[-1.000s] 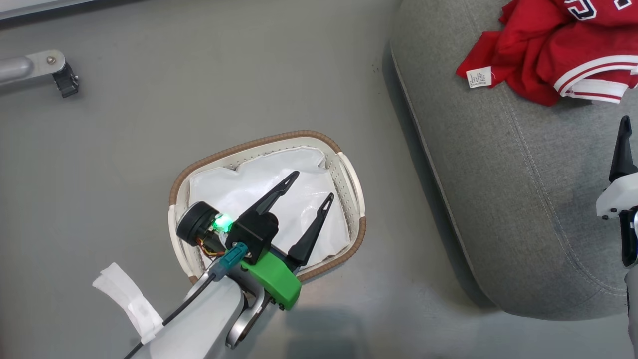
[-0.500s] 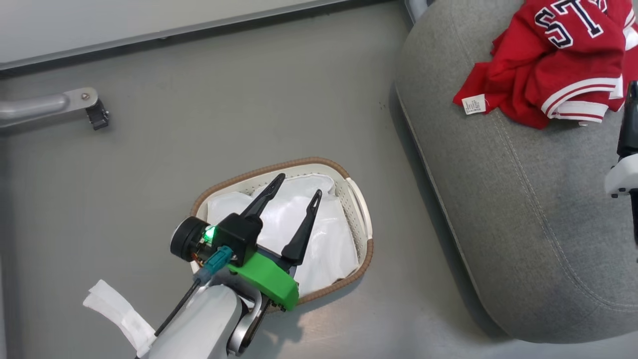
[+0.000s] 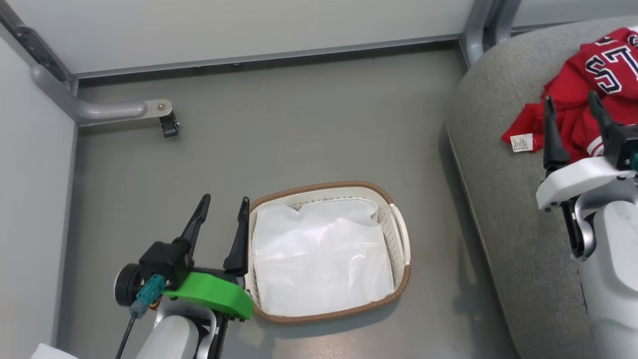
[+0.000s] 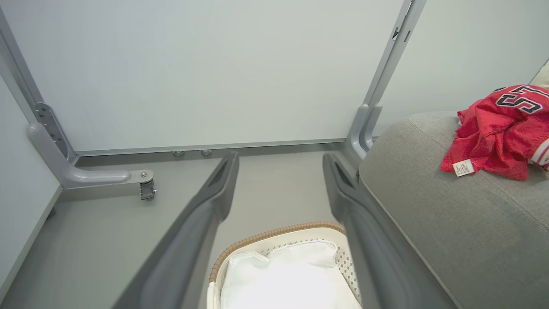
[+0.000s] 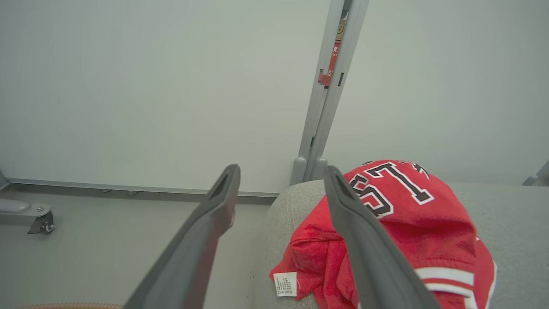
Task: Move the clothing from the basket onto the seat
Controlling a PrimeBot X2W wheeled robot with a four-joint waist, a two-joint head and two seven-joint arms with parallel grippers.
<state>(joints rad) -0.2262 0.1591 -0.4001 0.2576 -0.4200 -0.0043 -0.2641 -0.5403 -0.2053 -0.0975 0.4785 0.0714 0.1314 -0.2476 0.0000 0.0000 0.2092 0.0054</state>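
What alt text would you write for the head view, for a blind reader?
Red clothing lies bunched on a grey seat at right; the white basket on the floor holds a white sheet. The left pincer, open, sits beside the basket; the right pincer, open, is near the clothing.

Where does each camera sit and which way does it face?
Head view: on the head, facing down at basket and seat; left pincer lower left, right pincer near the clothing.
Left wrist view: on that wrist, facing across the basket toward the wall; open left pincer shows.
Right wrist view: on that wrist, facing the clothing and wall; open right pincer shows.
Shared: all three show the clothing on the seat.
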